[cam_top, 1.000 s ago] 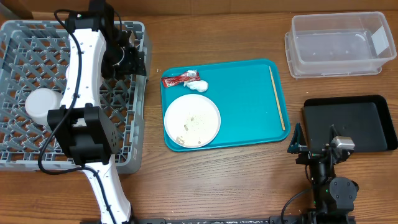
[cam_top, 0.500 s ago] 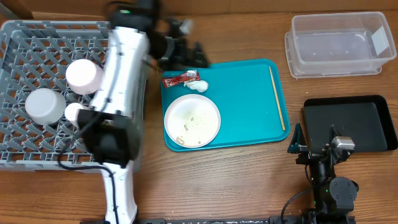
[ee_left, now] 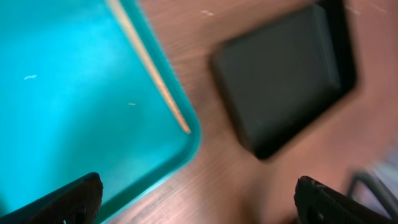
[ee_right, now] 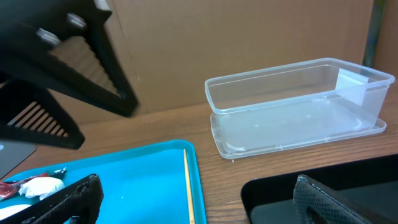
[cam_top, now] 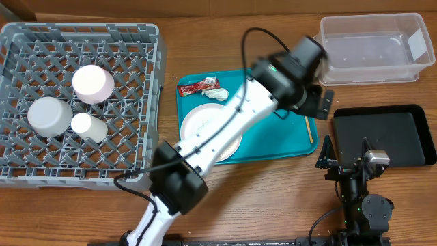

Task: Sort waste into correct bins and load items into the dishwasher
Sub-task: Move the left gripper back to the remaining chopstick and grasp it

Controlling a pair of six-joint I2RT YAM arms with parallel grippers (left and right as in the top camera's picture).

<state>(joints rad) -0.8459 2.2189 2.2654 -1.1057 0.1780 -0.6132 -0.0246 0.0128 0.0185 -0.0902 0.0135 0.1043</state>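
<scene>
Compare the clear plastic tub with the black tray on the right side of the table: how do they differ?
The clear plastic tub is see-through; the black tray is opaque and dark. The tub has tall walls with a flared rim, while the tray is shallow. The tub sits farther back; the tray lies nearer the front. Both are rectangular and look empty.

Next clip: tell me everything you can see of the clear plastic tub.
The clear plastic tub is rectangular and see-through, with a rolled rim and a flange jutting out low around it. A whitish patch marks its right end wall. It stands upright and looks empty, on the wooden table at the far right, behind the black tray and apart from the teal tray. Nothing touches it.
</scene>
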